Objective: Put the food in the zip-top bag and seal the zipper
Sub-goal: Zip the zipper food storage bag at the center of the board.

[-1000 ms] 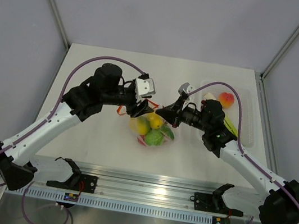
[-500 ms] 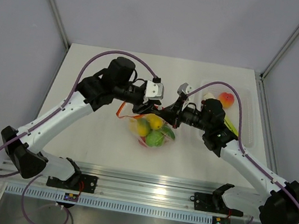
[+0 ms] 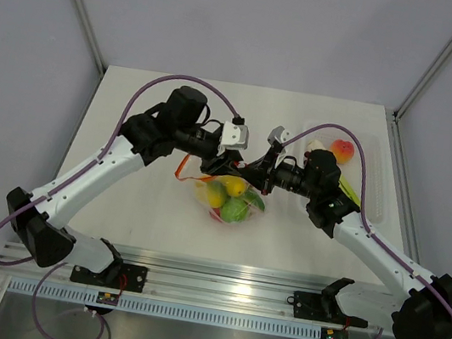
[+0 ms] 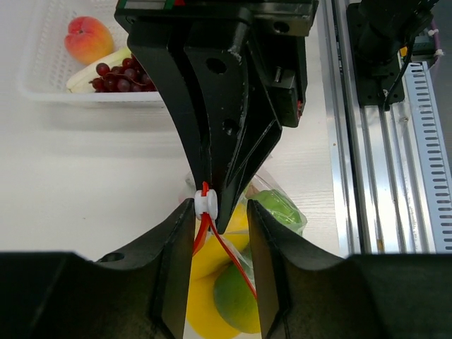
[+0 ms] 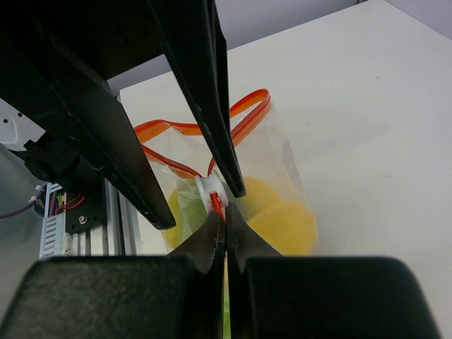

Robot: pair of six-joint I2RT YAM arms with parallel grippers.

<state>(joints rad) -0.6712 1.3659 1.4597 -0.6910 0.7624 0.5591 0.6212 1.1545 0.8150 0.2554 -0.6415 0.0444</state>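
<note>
While the right fingers point(image 5: 224, 247) pinch the zipper point(image 5: 164, 128) by its white slider point(image 5: 210, 189), the left fingers point(image 4: 171, 261) stand spread either side of it, and the bag point(image 5: 279, 166) of food point(image 5: 282, 224) lies just beneath both pairs.

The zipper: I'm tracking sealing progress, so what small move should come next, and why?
Probably close the left end effector on the white slider. Its fingers straddle the slider with a gap showing, the right end effector is shut on the zipper beside it, and the zip-top bag's mouth beyond loops open.
</note>
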